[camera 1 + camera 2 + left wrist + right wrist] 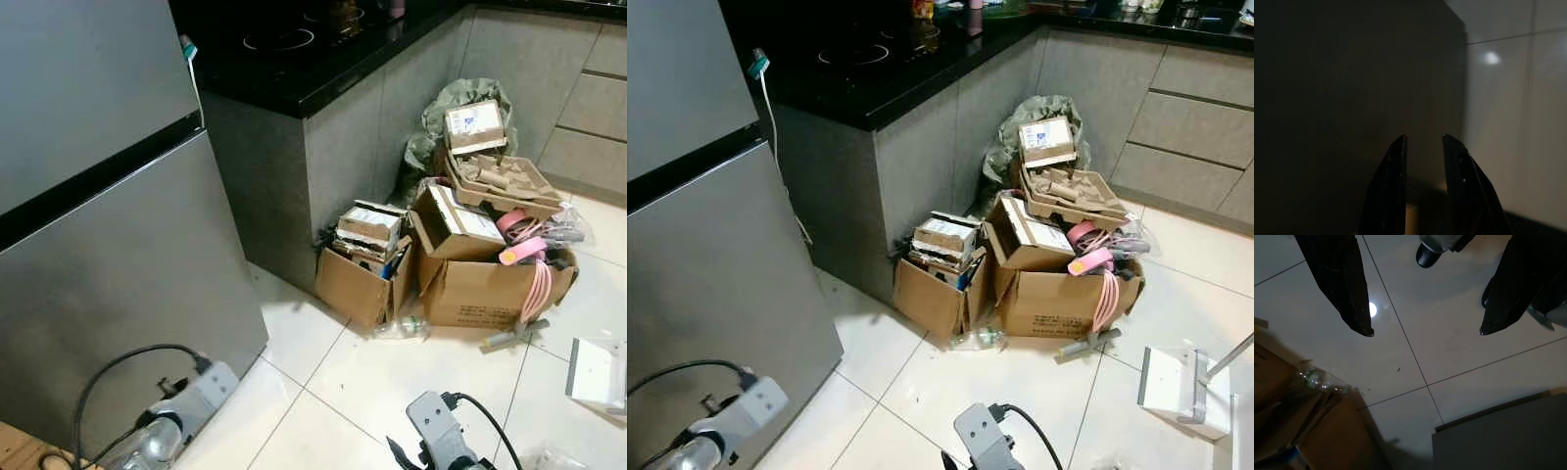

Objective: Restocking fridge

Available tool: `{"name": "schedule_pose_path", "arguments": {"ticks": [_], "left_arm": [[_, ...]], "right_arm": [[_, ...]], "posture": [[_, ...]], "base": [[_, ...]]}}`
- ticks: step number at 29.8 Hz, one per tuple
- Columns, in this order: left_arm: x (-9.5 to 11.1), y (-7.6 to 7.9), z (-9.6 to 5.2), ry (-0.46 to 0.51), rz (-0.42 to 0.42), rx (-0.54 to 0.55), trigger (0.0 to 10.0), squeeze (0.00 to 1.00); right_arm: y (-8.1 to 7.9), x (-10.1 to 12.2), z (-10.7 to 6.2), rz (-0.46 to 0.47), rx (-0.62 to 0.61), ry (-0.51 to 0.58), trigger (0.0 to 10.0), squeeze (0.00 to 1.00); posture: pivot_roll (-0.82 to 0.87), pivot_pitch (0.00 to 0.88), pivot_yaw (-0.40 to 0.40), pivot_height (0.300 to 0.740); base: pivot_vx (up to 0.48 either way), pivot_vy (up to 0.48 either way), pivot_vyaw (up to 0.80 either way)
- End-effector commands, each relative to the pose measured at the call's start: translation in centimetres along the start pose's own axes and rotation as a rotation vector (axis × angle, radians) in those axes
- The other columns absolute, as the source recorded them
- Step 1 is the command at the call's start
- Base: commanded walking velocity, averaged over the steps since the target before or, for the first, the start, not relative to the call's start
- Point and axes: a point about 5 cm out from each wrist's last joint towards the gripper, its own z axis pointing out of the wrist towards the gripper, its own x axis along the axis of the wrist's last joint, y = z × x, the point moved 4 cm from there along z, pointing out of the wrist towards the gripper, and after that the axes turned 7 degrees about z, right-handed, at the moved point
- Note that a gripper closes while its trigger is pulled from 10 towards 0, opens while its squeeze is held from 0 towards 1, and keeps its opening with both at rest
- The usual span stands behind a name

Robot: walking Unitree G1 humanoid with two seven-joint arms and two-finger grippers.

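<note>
While the tall grey steel fridge (108, 245) stands closed at nine o'clock, the left gripper (1422, 142) points at its dark door, black fingers slightly apart, holding nothing. That door looks heavy, stiff and smooth; I'd grip its edge. At five o'clock, the right gripper (1425, 330) hangs wide open above white tiles.

Grey fridge (108, 294) (doors shut) beside cardboard boxes (460, 264) on tiled floor (333, 382).
</note>
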Motion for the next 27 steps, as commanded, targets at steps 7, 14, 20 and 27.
{"name": "schedule_pose_path", "arguments": {"ticks": [7,14,20,27], "left_arm": [[-3.7,3.4,-1.6,-0.144,-0.394,-0.009,10.0,0.03],[-3.9,4.3,-2.1,-0.138,-0.479,-0.012,10.0,0.0],[-3.3,5.0,-2.2,-0.114,-0.483,-0.034,10.0,0.0],[-3.1,5.1,-2.2,-0.119,-0.454,-0.022,10.0,0.0]], "right_arm": [[0.5,-2.1,-0.7,0.073,-0.086,-0.068,10.0,0.0],[2.1,-0.8,-0.6,0.064,-0.191,-0.005,10.0,0.0],[2.2,1.0,0.1,0.055,-0.188,0.06,10.0,0.0],[2.3,1.5,0.6,0.137,-0.206,0.07,10.0,0.0]], "posture": [[-0.12,0.09,0.032,0.74],[-0.1,0.108,0.028,0.74],[-0.1,0.109,0.026,0.74],[-0.09,0.108,0.031,0.74]], "base": [[0.0,0.0,0.0],[0.0,0.0,0.0],[0.0,0.0,0.0],[0.0,0.0,0.0]]}}
